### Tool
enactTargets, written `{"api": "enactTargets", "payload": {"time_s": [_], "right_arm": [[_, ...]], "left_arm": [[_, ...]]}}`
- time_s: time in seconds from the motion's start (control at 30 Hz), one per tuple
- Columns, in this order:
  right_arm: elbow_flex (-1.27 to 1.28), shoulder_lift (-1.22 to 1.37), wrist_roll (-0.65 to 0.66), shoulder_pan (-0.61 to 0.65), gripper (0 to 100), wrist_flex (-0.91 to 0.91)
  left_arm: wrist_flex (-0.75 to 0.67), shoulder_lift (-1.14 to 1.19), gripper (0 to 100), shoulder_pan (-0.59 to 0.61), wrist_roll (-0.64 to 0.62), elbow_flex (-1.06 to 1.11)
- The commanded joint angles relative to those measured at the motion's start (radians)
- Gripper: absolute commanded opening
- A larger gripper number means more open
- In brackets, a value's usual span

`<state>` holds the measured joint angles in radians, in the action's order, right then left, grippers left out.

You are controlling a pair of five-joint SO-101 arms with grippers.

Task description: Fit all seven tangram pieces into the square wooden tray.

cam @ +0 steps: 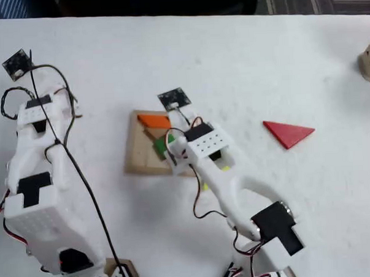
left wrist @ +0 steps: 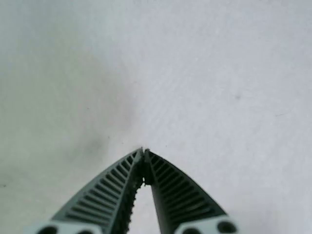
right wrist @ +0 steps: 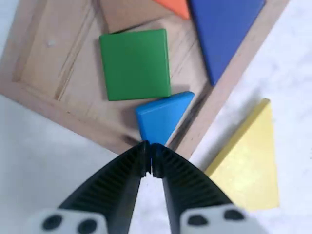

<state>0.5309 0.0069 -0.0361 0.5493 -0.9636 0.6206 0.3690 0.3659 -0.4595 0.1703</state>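
1. Right hand: it is being held shut with nothing in it. The tips are being poised over the rim of the square wooden tray, just beside a corner of the light-blue triangle; contact cannot be told.
2. Light-blue triangle: it is lying inside the tray against the rim, close beside the green square, and looks slightly askew.
3. Step judged in hand: the triangle is being nudged flat into its place with closed tips. This is probably best done with the tips kept low against the piece's edge and pushed in short strokes. Care is being called for so that the green square and the dark-blue triangle are not disturbed.
4. Yellow triangle: it is lying on the table just outside the rim.
5. Red triangle: it is lying on the table well apart from the tray.
6. Left hand: it is being held shut and empty above the bare table.
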Motion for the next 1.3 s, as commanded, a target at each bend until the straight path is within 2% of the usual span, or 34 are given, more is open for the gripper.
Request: {"api": "enactTargets", "payload": {"time_s": [0.0,0.53,0.93,1.27], "right_arm": [[-0.021,-0.056,-0.008,-0.012,1.8,-0.01],[-0.034,-0.048,-0.009,-0.013,1.8,0.058],[-0.126,0.102,-0.008,-0.038,1.8,0.077],[-0.12,-0.028,-0.012,-0.087,1.8,-0.001]], "left_arm": [[0.011,-0.013,2,-0.018,0.012,-0.048],[0.011,-0.013,2,-0.018,0.012,-0.048],[0.011,-0.013,2,-0.018,0.012,-0.048],[0.011,-0.013,2,-0.018,0.012,-0.048]]}}
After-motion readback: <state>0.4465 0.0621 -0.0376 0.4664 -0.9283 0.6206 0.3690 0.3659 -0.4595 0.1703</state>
